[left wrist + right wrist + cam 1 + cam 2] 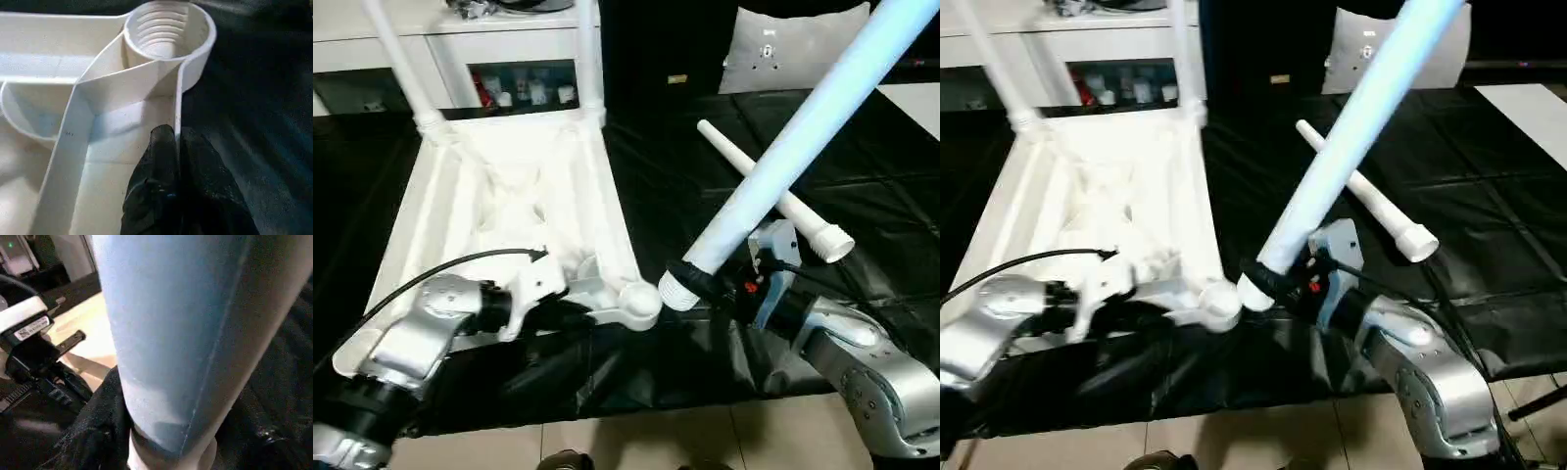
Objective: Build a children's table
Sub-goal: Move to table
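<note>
On black sheeting [862,176] before a white cabinet [372,44], upturned table top [509,196], right gripper [715,284] clamped on a leg [803,127] slanting up and rightward, left gripper [173,147] pinching the top's rim.

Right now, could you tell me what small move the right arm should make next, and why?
Probably swing the held leg upright and bring its threaded end over the empty corner socket, just beside it. The left tool grips the tabletop's edge wall, steadying it.
</note>
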Controlling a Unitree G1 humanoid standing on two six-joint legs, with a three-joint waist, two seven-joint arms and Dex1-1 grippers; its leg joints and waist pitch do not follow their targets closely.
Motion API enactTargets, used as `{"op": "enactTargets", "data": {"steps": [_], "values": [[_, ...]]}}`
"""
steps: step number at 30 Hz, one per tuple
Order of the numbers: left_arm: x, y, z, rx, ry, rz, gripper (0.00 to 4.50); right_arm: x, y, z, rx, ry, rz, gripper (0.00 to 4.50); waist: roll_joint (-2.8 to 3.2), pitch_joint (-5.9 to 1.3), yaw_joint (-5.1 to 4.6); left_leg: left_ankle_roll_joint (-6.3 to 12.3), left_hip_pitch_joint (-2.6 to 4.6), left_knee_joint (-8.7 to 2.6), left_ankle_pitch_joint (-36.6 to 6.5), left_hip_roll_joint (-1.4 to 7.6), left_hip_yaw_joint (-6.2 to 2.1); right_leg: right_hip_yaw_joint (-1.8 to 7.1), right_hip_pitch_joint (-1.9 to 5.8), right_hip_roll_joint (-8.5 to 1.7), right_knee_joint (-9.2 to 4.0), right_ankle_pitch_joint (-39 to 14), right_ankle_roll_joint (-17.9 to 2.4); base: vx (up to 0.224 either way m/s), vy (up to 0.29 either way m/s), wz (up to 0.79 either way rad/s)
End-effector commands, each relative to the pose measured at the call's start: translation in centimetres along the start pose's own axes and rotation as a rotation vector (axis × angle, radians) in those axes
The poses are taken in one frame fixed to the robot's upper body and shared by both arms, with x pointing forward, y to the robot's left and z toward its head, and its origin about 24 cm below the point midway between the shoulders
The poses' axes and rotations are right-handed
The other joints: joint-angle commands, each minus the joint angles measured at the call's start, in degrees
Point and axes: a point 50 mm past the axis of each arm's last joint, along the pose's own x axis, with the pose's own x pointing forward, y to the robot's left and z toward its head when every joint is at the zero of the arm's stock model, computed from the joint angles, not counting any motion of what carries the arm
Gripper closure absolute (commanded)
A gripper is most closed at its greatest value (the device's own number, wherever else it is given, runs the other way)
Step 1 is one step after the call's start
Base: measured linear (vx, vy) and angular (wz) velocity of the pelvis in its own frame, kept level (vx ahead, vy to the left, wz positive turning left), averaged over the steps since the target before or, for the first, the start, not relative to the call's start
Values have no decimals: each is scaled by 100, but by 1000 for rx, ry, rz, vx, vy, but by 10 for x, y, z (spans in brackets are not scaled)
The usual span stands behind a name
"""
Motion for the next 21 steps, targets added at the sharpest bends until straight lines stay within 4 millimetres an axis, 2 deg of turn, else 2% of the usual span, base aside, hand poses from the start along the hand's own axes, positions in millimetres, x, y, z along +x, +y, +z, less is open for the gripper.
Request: {"op": "enactTargets", "data": {"steps": [1, 6, 7, 8, 12, 13, 14, 15, 18, 21], "values": [[5, 0, 0, 15, 35, -1, 450, 6, -1, 0, -23, 36, 2, 260, 1, -322, 33, 208, 142, -437, -772, 588, -270, 322, 182, -618, -397, -208, -1563, 0, 0, 0], [7, -1, 2, 90, 65, -63, 450, 18, -4, -2, -68, 94, 19, 260, -6, -319, 41, 113, 148, -445, -842, 581, -262, 332, 178, -621, -399, -234, -1541, 0, 0, 0], [8, -2, 3, 110, 58, -81, 450, 22, -3, -2, -80, 109, 36, 260, -3, -325, 50, 113, 152, -438, -817, 582, -265, 332, 175, -626, -392, -196, -1547, 0, 0, 0], [8, -2, 3, 110, 58, -81, 450, 22, -3, -2, -80, 109, 36, 260, -28, -318, 40, 125, 138, -442, -790, 581, -263, 332, 179, -622, -392, -164, -1546, 0, 0, 0], [9, -2, 5, 112, 48, -94, 450, 26, -2, -2, -91, 131, 59, 261, -24, -328, 72, 185, 140, -434, -658, 592, -256, 329, 177, -628, -361, 51, -1551, 0, 0, 0], [9, -3, 6, 117, 49, -100, 450, 27, -1, -3, -94, 140, 69, 261, -24, -325, 76, 191, 139, -435, -664, 592, -255, 329, 176, -628, -361, 45, -1550, 0, 0, 0], [10, -3, 6, 124, 56, -106, 450, 30, 0, -4, -96, 153, 90, 261, -67, -321, 77, 214, 140, -437, -667, 593, -254, 329, 180, -632, -365, 11, -1548, 0, 0, 0], [10, -3, 6, 124, 56, -106, 450, 30, 0, -4, -96, 153, 90, 261, -47, -314, 81, 210, 138, -438, -685, 590, -253, 330, 176, -637, -374, -85, -1546, 0, 0, 0], [11, -3, 6, 133, 67, -114, 450, 33, 2, -6, -98, 178, 124, 261, -55, -304, 82, 161, 150, -447, -780, 602, -254, 336, 164, -638, -388, -281, -1526, 0, 0, 0], [12, -2, 7, 139, 65, -120, 450, 34, 2, -8, -102, 194, 140, 261, -63, -303, 80, 162, 151, -450, -757, 596, -253, 336, 158, -631, -387, -241, -1522, 0, 0, 0]]}}
